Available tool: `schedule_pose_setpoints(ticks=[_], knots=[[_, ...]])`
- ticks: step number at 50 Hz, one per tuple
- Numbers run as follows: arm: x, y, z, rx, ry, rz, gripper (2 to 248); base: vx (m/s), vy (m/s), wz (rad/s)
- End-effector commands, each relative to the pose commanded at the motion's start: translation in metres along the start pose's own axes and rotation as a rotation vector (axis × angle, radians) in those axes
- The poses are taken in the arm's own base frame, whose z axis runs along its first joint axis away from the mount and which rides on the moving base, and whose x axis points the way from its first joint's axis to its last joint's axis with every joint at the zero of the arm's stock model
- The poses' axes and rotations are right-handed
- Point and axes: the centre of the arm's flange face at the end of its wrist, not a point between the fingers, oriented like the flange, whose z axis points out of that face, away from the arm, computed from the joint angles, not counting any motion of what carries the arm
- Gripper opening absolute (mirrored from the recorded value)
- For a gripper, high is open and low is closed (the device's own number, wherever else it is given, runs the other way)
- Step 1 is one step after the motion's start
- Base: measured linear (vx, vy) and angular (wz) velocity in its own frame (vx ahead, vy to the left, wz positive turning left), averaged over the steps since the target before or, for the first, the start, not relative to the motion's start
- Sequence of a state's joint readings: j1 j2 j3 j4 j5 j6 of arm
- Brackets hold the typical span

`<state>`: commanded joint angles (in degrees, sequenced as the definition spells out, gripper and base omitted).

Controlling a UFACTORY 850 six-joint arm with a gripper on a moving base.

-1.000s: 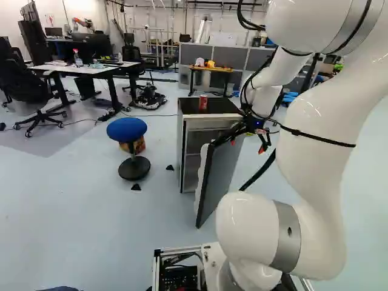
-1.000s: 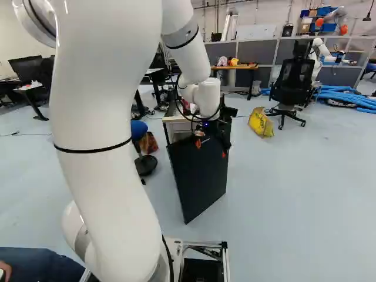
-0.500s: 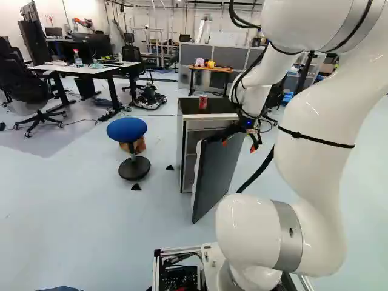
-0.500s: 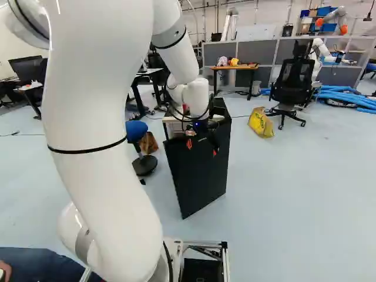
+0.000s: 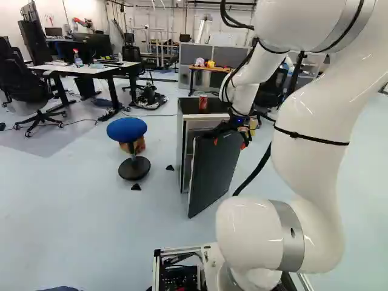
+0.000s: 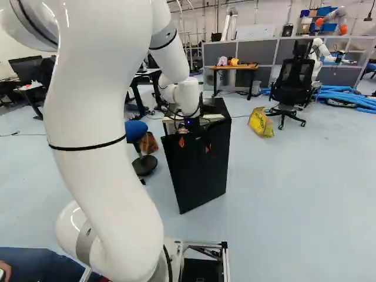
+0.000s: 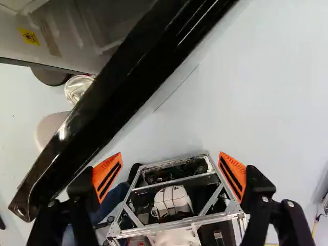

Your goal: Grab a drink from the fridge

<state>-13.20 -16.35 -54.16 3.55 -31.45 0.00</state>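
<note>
By the half-open fridge door [image 5: 213, 173], my hand [image 7: 169, 158] is spread wide outside its top edge—steady, gentle push closed looks right, keeping the red can [image 5: 203, 102] upright atop the fridge [image 5: 217, 108]!

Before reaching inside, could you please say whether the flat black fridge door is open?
Open partway: the door stands angled out from the grey-sided fridge.
</note>
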Motion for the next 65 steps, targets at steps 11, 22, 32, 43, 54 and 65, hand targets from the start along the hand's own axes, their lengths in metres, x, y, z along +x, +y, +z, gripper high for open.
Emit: schedule_pose_setpoints(ticks=[11,22,32,43,54,65], knots=[[0.007,-0.018,0.001,0.004,0.004,-0.035,247,0.0,0.0,0.0],[0.016,-0.034,0.003,0.008,0.01,-0.064,247,0.0,0.0,0.0],[0.023,-0.047,0.004,0.011,0.016,-0.087,247,0.0,0.0,0.0],[0.032,-0.062,0.005,0.015,0.023,-0.112,247,0.0,0.0,0.0],[0.04,-0.076,0.007,0.019,0.03,-0.136,247,0.0,0.0,0.0],[0.049,-0.091,0.008,0.023,0.038,-0.159,247,0.0,0.0,0.0]])
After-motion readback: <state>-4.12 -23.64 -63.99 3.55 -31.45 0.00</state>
